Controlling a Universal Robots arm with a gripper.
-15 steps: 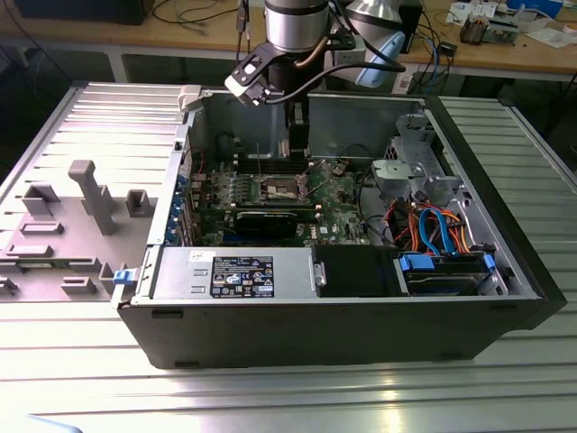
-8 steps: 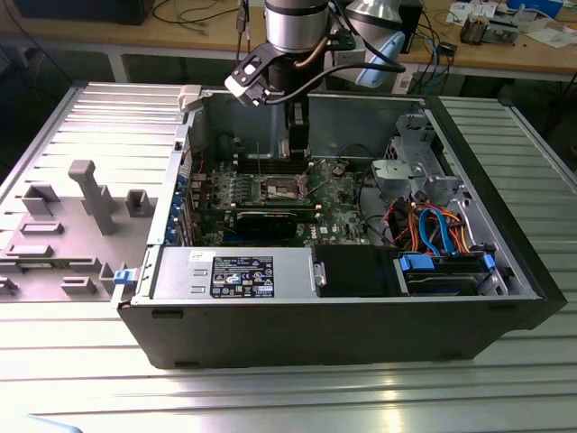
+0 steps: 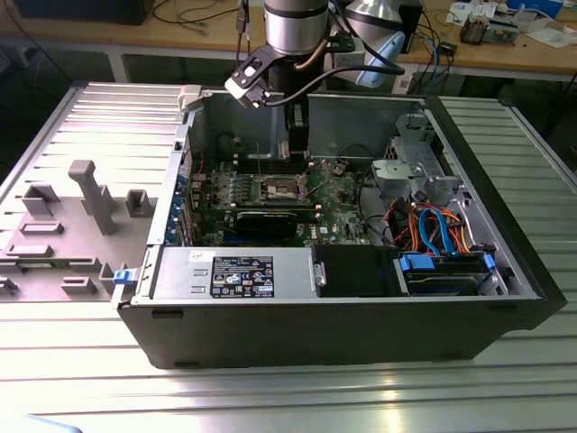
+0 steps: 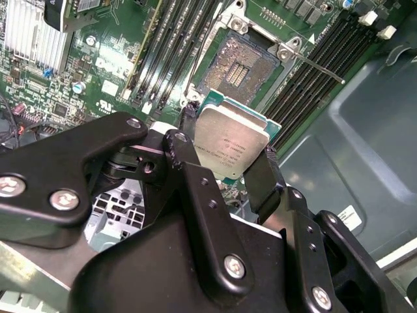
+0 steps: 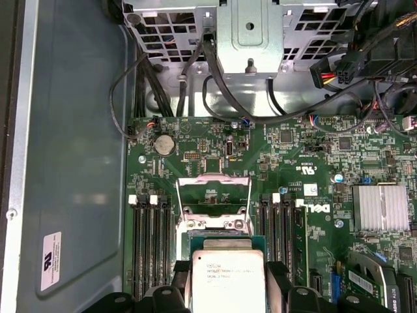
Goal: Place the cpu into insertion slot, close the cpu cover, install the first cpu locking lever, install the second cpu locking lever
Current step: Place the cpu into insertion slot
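Second wrist view shows the end effector (image 4: 228, 155) pinching the cpu (image 4: 231, 145); first wrist view, the open cpu cover (image 5: 213, 179)

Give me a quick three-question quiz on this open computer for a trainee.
1. True or false: the fingers are shut on the chip.
2. Pick one: the socket on the green board is A) empty, B) already filled, C) under a fan.
3. Fill the gap: the socket's metal cover is flipped ____.
Key: 1 true; 2 A; 3 open.
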